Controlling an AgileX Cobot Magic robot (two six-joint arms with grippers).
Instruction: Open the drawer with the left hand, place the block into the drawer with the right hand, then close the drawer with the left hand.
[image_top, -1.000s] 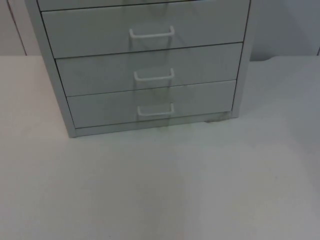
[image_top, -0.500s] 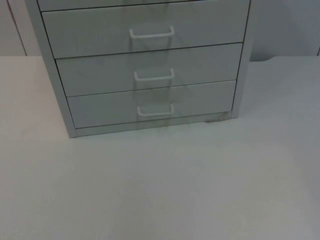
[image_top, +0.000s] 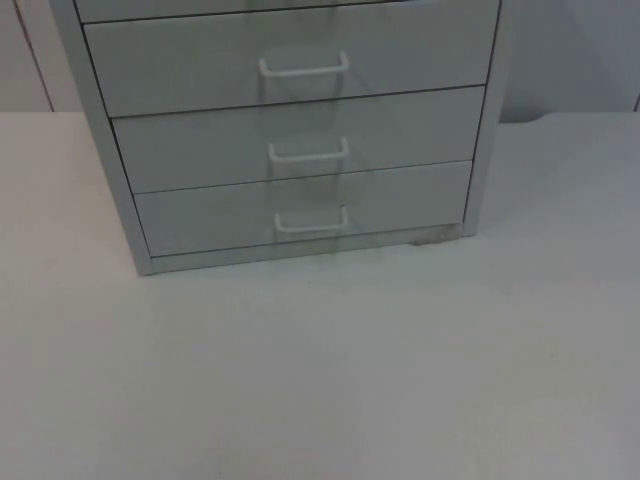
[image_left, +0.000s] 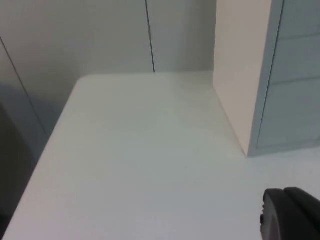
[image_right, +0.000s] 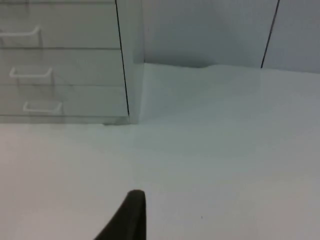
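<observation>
Top view: drawer cabinet (image_top: 290, 140) stands closed on the counter (image_top: 320, 380), handles (image_top: 311, 221) facing forward; neither claw is in view; neither grip state readable.

Drawer cabinet (image_top: 300, 130): you will find no lettering, label or brand mark on its grey fronts.
Handles (image_top: 304, 68): plain white, nothing for you to read on them.
Table (image_top: 330, 370): bare white surface, no print or number that you can read.
Partition wall (image_right: 210, 30): no sign or sticker that you can make out.
</observation>
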